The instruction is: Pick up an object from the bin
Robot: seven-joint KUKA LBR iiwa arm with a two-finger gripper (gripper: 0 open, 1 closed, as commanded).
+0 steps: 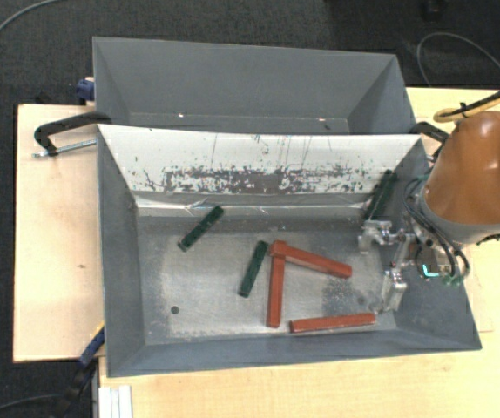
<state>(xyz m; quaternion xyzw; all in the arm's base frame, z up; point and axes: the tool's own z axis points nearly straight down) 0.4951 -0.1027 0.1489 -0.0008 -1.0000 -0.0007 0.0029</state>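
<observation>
My gripper (387, 264) hangs low at the right side of the bin, open, with nothing between its fingers. Just below and left of it a red bar (332, 323) lies flat along the front wall. A second red bar (313, 260) lies slanted to the gripper's left, and its left end meets the top of a third red bar (275, 290) that lies nearly upright in the view. A dark green bar (379, 197) leans against the right wall, just above the gripper.
Two more dark green bars lie on the floor: one (253, 268) beside the upright red bar, one (200, 227) near the back wall at the left. The arm's orange cover sits over the bin's right rim.
</observation>
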